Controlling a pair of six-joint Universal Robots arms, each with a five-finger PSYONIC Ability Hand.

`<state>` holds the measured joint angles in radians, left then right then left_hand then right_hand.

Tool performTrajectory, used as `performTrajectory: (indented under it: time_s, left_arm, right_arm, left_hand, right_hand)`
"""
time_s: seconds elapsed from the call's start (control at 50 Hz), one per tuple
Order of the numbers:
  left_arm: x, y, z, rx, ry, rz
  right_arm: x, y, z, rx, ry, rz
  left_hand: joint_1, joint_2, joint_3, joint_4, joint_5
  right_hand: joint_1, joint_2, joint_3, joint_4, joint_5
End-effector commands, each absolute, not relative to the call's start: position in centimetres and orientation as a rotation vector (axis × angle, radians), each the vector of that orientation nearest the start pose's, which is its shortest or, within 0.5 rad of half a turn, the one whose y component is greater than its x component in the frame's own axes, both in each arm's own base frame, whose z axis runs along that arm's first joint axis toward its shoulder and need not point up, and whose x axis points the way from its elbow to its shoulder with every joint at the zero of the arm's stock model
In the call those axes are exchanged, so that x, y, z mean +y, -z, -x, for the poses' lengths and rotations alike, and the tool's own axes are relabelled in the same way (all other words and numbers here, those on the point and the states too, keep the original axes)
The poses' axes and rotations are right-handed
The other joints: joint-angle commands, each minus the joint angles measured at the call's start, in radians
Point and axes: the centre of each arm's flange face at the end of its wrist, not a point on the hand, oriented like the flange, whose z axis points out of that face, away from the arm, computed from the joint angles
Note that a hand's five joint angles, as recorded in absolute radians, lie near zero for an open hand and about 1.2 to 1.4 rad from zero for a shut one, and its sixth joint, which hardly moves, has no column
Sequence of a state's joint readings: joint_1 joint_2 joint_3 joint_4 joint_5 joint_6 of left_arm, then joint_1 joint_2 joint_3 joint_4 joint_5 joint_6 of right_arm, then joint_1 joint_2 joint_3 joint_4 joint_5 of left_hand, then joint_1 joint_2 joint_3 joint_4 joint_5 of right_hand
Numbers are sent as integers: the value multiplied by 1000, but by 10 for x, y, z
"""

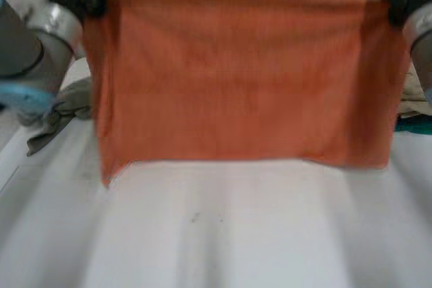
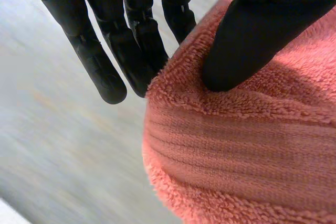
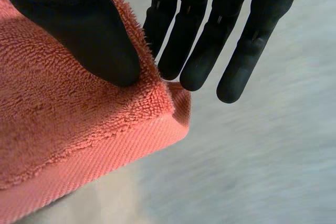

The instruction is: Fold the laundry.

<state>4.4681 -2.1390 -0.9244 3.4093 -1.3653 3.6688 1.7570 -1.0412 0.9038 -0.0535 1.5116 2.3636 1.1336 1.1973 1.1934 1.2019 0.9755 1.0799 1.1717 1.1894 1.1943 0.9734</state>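
Orange towel [image 1: 236,79] is hanging above the table [image 1: 223,234], left hand [image 2: 252,35] and right hand [image 3: 79,30] each pinching an upper corner.

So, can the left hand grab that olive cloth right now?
Probably not: the left hand is busy pinching a corner of the orange towel; nothing else seems to block the olive cloth.
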Motion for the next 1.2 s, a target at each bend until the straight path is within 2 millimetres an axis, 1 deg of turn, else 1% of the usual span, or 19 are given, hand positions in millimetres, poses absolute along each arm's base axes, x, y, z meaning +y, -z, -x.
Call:
performTrajectory:
  time_s: [0.02,0.08,0.16,0.18,0.32,0.34,0.38,0.4,0.48,0.5,0.62,0.7,0.74,0.82,0.88,0.96,1.06,1.1,1.2]
  left_arm:
    - [-413,-410,251,901,2736,-550]
    - [-413,-405,250,913,2739,-548]
    - [-413,-373,252,1073,2693,-614]
    - [-411,-354,252,1156,2664,-651]
    - [-394,-280,254,1430,2543,-823]
    - [-388,-261,254,1501,2502,-858]
    - [-382,-242,255,1566,2463,-892]
    - [-379,-234,256,1598,2445,-906]
    - [-366,-190,258,1749,2343,-976]
    - [-361,-175,257,1801,2300,-1000]
    - [-332,-142,248,1942,2096,-1114]
    - [-296,-153,236,1953,1917,-1238]
    - [-269,-160,229,1979,1801,-1326]
    - [-221,-170,213,2093,1568,-1442]
    - [-186,-171,199,2247,1341,-1509]
    - [-167,-177,193,2356,1188,-1546]
    - [-188,-188,200,2253,1347,-1513]
    - [-199,-193,204,2200,1432,-1479]
    - [-247,-192,225,2020,1647,-1420]
  right_arm:
    - [-416,-396,-218,1407,3268,708]
    - [-416,-393,-218,1411,3259,707]
    - [-415,-374,-220,1490,3192,750]
    - [-415,-360,-221,1548,3146,780]
    - [-409,-296,-225,1757,2912,961]
    - [-408,-277,-226,1812,2836,1012]
    - [-410,-253,-226,1881,2748,1051]
    - [-411,-228,-227,1958,2659,1083]
    - [-410,-180,-224,2134,2452,1153]
    - [-408,-174,-223,2163,2416,1165]
    - [-383,-144,-217,2349,2118,1271]
    - [-352,-145,-210,2450,1918,1354]
    - [-324,-171,-204,2473,1863,1412]
    - [-287,-198,-180,2551,1758,1539]
    - [-260,-202,-161,2608,1598,1732]
    - [-242,-197,-145,2630,1393,1945]
    - [-253,-200,-144,2639,1500,1890]
    - [-270,-197,-145,2649,1603,1778]
    - [-301,-179,-155,2629,1751,1604]
  left_hand:
    - [263,199,203,194,246]
    - [263,199,203,194,246]
    - [263,199,203,194,246]
    - [263,199,203,194,246]
    - [263,199,203,194,246]
    - [263,199,203,194,246]
    - [263,199,203,194,246]
    - [263,199,203,194,246]
    - [263,199,203,194,246]
    - [263,199,203,194,246]
    - [263,199,203,194,246]
    - [263,199,203,194,246]
    - [263,199,203,194,246]
    - [263,199,203,194,246]
    - [263,199,203,194,246]
    - [263,199,203,194,246]
    - [263,199,203,194,246]
    - [263,199,203,194,246]
    - [263,199,203,194,246]
  right_hand:
    - [316,225,207,202,248]
    - [316,225,207,202,248]
    - [316,225,207,202,248]
    - [316,225,207,202,248]
    - [316,225,207,202,248]
    - [316,225,207,202,248]
    - [316,225,207,202,248]
    - [316,225,207,202,248]
    - [316,225,207,202,248]
    - [316,225,207,202,248]
    - [316,225,207,202,248]
    - [316,225,207,202,248]
    - [316,225,207,202,248]
    - [316,225,207,202,248]
    - [316,225,207,202,248]
    - [316,225,207,202,248]
    - [316,225,207,202,248]
    - [316,225,207,202,248]
    - [316,225,207,202,248]
